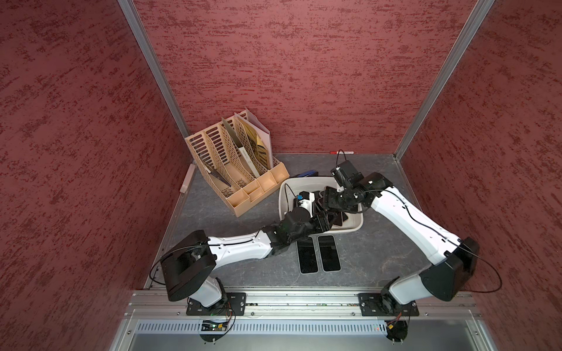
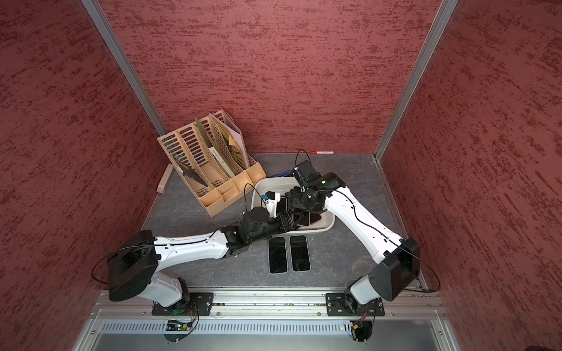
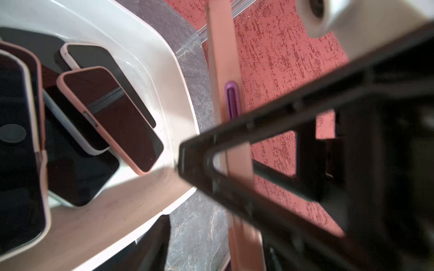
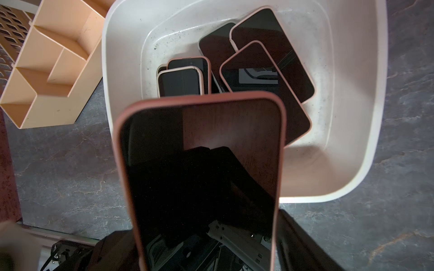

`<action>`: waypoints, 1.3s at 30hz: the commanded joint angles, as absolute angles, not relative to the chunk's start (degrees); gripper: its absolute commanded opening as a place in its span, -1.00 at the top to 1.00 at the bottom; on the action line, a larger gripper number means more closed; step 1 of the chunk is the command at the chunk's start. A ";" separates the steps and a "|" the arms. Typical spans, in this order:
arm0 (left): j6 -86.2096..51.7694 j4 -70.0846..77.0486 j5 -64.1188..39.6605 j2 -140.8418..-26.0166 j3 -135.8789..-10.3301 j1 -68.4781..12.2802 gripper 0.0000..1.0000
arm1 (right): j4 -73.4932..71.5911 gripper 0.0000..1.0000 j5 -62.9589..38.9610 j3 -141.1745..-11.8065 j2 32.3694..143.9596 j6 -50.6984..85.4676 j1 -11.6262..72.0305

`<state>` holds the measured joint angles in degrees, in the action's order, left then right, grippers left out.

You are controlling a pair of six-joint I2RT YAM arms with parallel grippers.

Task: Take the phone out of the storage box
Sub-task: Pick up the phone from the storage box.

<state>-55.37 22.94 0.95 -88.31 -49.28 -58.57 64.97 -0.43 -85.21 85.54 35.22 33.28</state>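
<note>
Phone (image 4: pixel 199 164), pink-cased, is held over the box (image 4: pixel 352 140), clamped at one end by the right gripper (image 1: pixel 326 199), long axis in line with it. Left gripper (image 1: pixel 327 221) is set beside the phone's edge; its grip cannot be told.

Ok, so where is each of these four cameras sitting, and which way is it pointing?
Top view: high above the arms' bases, looking down; both arms show, left pincer and right pincer over the box.
Top view: beside that one, facing alike; same box, same arms.
Left wrist: on the left arm, low beside the box; its own finger shows.
Right wrist: on the right arm, above the box; the held phone fills it.
Shared: all show the box.
</note>
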 commanded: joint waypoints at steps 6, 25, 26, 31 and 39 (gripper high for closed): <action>-56.40 26.56 0.03 -92.01 -52.24 -58.85 0.66 | 65.13 -0.35 -1.47 -83.28 81.26 35.18 33.75; -58.54 15.24 -0.44 -74.17 -41.49 -59.22 1.00 | 64.42 -0.97 -7.84 -87.59 80.41 26.77 25.93; -58.54 13.10 -0.29 -72.03 -40.55 -59.39 1.00 | 64.38 -0.97 -8.42 -87.63 80.42 26.56 25.55; -58.16 -3.78 2.51 -59.53 -36.95 -62.39 1.00 | 63.75 -0.97 -11.00 -85.66 80.42 26.08 24.70; -64.69 -17.66 13.35 -48.26 -31.28 -73.96 1.00 | 60.95 -0.97 -13.16 -79.85 81.12 27.48 24.61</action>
<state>-61.36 -12.10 6.70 -50.28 -32.49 -71.13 63.05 -11.25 -81.19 80.88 27.05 24.91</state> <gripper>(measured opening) 0.143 0.983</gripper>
